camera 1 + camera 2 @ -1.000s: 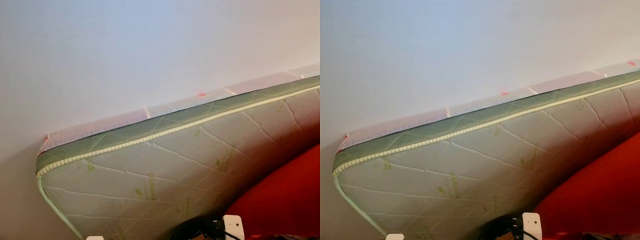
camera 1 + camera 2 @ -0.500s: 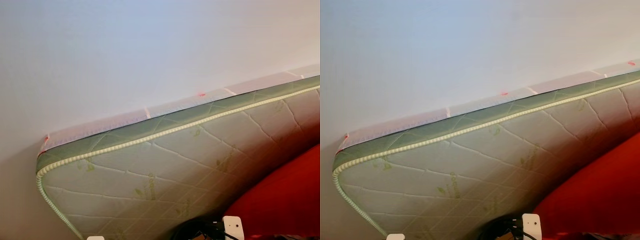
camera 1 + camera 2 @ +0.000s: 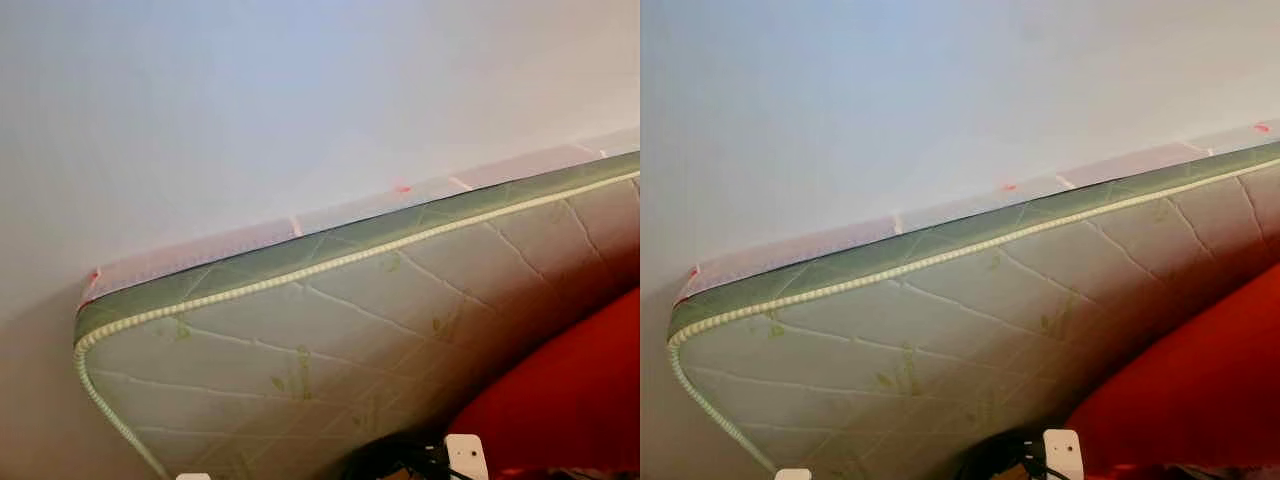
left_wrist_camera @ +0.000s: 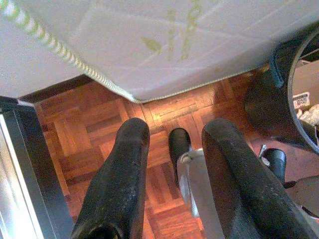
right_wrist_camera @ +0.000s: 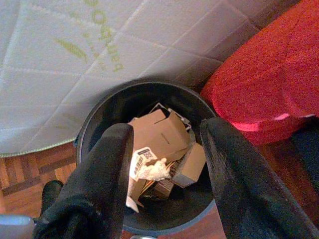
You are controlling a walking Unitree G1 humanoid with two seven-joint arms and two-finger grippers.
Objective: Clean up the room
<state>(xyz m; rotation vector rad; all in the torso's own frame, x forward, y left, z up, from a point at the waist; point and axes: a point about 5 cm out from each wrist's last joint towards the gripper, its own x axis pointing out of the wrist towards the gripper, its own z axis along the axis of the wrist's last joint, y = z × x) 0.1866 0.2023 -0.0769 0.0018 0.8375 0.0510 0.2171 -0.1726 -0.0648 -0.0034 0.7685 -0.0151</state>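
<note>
Nothing has moved — mattress (image 3: 330, 340) unchanged.
Right gripper (image 5: 167, 164) hangs spread, empty, over the black bin (image 5: 99, 117) of cardboard (image 5: 162, 134); left gripper (image 4: 172, 164) spread above parquet (image 4: 75, 149).

Soft, even indoor light — head views slightly hazy, wrist views sharper.

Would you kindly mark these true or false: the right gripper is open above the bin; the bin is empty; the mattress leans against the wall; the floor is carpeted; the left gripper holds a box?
1. The right gripper is open above the bin. True.
2. The bin is empty. False: cardboard pieces lie inside.
3. The mattress leans against the wall. True.
4. The floor is carpeted. False: the floor is wood parquet.
5. The left gripper holds a box. False: it is open and empty.
</note>
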